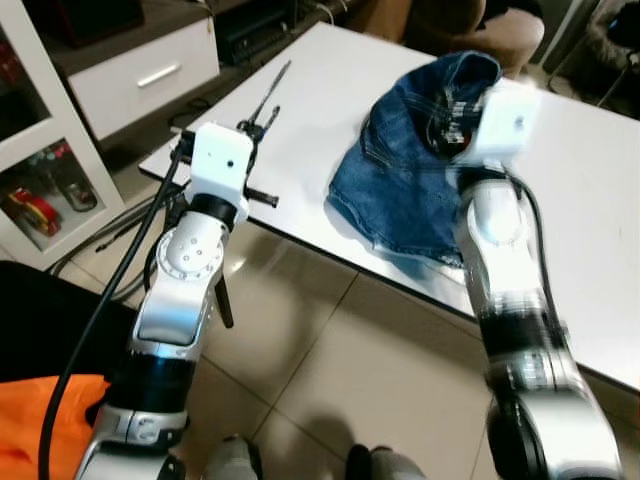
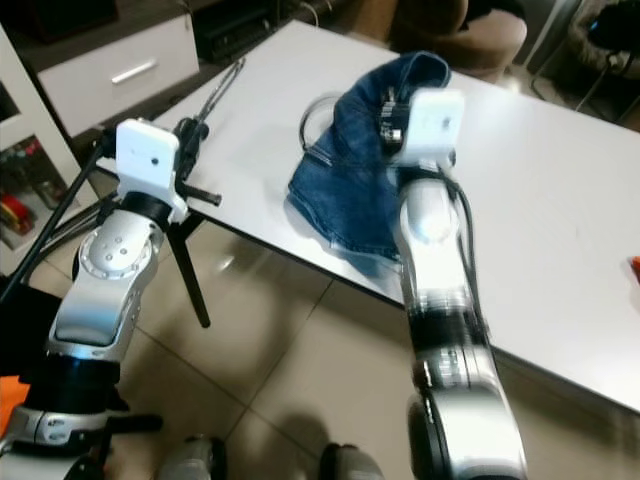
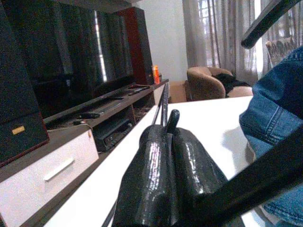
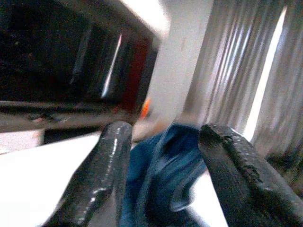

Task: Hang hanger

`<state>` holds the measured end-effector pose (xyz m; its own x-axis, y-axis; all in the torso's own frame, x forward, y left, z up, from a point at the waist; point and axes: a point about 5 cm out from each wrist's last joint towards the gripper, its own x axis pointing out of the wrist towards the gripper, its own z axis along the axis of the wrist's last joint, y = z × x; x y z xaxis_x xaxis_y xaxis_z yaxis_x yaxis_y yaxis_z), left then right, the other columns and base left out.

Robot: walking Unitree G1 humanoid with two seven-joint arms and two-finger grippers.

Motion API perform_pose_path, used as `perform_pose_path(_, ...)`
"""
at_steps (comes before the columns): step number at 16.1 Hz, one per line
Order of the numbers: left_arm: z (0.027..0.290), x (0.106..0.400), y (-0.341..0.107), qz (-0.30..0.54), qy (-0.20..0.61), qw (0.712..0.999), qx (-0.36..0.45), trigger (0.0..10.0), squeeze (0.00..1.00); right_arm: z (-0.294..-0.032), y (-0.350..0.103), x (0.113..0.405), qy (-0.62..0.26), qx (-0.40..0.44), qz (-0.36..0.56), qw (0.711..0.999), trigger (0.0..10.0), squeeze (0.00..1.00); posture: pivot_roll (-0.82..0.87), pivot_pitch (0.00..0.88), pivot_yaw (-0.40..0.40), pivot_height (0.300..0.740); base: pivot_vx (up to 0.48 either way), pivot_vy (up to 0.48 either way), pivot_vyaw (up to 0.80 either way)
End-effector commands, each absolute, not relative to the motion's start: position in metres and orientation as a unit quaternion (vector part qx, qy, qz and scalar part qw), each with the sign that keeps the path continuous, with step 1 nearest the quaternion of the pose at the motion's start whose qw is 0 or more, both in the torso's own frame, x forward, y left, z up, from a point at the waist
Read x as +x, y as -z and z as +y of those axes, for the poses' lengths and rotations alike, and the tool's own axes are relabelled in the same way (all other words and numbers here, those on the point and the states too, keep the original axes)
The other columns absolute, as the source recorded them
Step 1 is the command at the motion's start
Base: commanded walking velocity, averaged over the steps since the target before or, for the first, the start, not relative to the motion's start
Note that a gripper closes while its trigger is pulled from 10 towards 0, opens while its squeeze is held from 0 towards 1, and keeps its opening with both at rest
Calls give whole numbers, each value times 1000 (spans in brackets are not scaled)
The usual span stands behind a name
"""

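— Since everything rests on it, start with the big white rectangular table (image 1: 590,200) — what's it carrying?

— A crumpled blue denim garment (image 1: 400,180), bunched toward the table's near edge, roughly midway along it. A thin pale wire loop (image 2: 312,118) shows at its left side in the right eye view; I judge that to be part of a hanger inside the denim, though I can't be sure.

— And the arms?

— Both silver arms reach forward. The right gripper (image 4: 163,156) hovers just over the top of the denim, its two black fingers spread apart with the cloth showing between them and nothing held. The left gripper (image 3: 168,156) sits at the table's left corner, fingers pressed together around a thin black rod (image 1: 270,95) that runs away along the table's left edge. Whether that rod belongs to the hanger or to a tripod-like black stand (image 2: 190,270) below the corner, I can't tell.

— So which hand should take the garment?

— The right one, I'd say — it's nearly touching, directly above. The denim lies to the right of the left gripper, well apart from it.
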<state>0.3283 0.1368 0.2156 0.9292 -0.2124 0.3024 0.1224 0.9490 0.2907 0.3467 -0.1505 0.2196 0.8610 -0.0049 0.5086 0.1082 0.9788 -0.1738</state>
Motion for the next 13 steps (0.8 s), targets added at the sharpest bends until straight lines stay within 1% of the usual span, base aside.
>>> perform_pose_path(1,134,325,-217,-173,89,972,131,10000,0,-152,-210,332,36,-150,-284,946,10000,0,-16,128,-75,740,0,0,0)
perform_pose_path(3,126,324,-213,-172,109,973,109,10000,0,-152,-199,324,47,-181,-278,942,10000,0,-25,126,-67,740,0,0,0)
perform_pose_path(5,121,325,-208,-165,121,975,82,10000,0,-153,-198,325,71,-179,-274,942,10000,0,-34,124,-63,740,0,0,0)
perform_pose_path(7,123,326,-203,-156,114,979,61,10000,0,-158,-197,325,94,-163,-268,945,10000,0,-40,120,-60,740,0,0,0)
perform_pose_path(9,126,330,-201,-150,107,982,42,10000,0,-168,-193,323,140,-104,-248,953,10000,0,-41,115,-63,740,0,0,0)
perform_pose_path(11,126,332,-202,-153,105,981,46,10000,0,-162,-193,324,129,-68,-237,960,10000,0,-46,113,-62,740,-300,0,0)
perform_pose_path(13,125,334,-201,-152,107,981,48,10000,0,-165,-183,329,141,-16,-198,970,10000,0,-51,110,-60,740,-300,0,0)
